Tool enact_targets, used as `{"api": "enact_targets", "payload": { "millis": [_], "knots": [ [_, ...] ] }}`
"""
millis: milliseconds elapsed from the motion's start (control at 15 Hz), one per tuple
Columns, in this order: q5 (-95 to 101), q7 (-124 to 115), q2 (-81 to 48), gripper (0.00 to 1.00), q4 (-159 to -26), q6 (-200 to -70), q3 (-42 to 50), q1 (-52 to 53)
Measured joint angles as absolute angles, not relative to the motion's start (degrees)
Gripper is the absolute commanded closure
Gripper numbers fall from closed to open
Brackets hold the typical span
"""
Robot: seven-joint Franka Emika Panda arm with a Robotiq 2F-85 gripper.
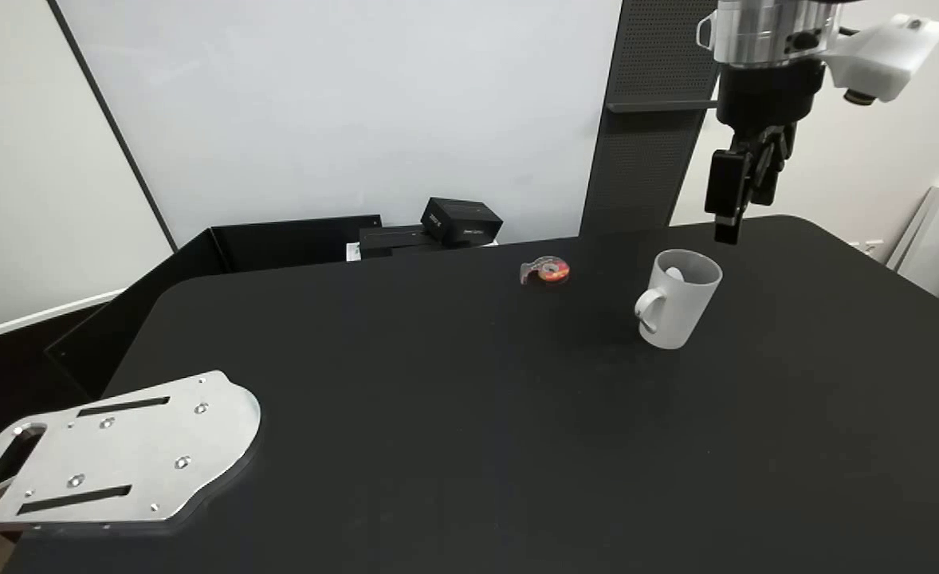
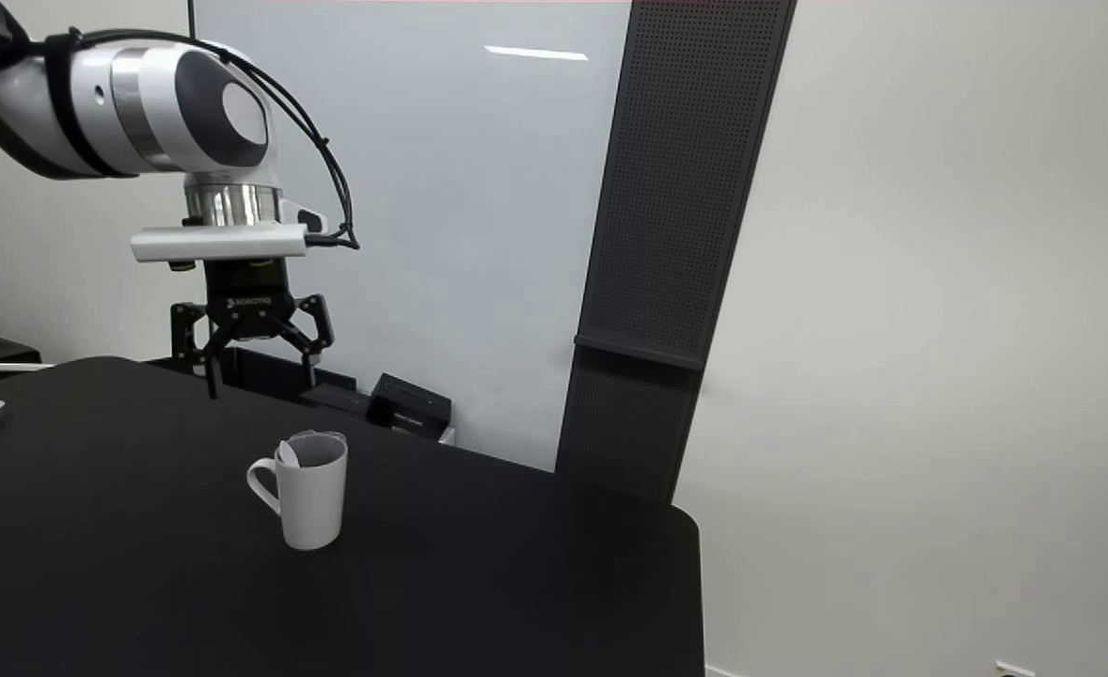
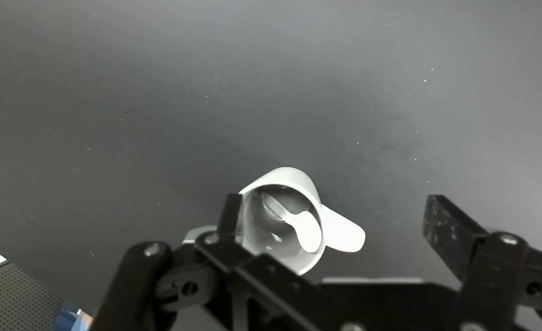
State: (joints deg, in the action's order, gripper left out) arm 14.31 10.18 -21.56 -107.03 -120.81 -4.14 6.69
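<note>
My gripper (image 1: 744, 211) hangs in the air above the black table, fingers pointing down and spread wide; nothing is between them. In an exterior view the gripper (image 2: 261, 385) shows both fingers well apart. Nearest to it is a white mug (image 1: 677, 307), standing upright on the table, also the mug (image 2: 312, 498). A white spoon (image 3: 307, 231) leans inside the mug, its wide end near the rim. In the wrist view the mug's handle (image 3: 343, 230) lies between the fingers, while the left finger (image 3: 230, 216) covers part of the mug's side. No contact with the mug shows.
A clear tape dispenser with an orange-red roll (image 1: 549, 269) lies near the mug. At the table's left end sits a slotted silver metal plate (image 1: 119, 454). Black boxes (image 1: 461, 222) stand beyond the far edge, before a whiteboard. A dark perforated panel (image 2: 676, 188) rises behind the table.
</note>
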Motion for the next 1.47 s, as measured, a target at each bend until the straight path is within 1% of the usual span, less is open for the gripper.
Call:
{"api": "enact_targets", "payload": {
  "millis": [1467],
  "knots": [
    [11.2, 9.8, -28.5, 0.0, -106.3, -134.6, -3.9, 6.0]
  ]
}}
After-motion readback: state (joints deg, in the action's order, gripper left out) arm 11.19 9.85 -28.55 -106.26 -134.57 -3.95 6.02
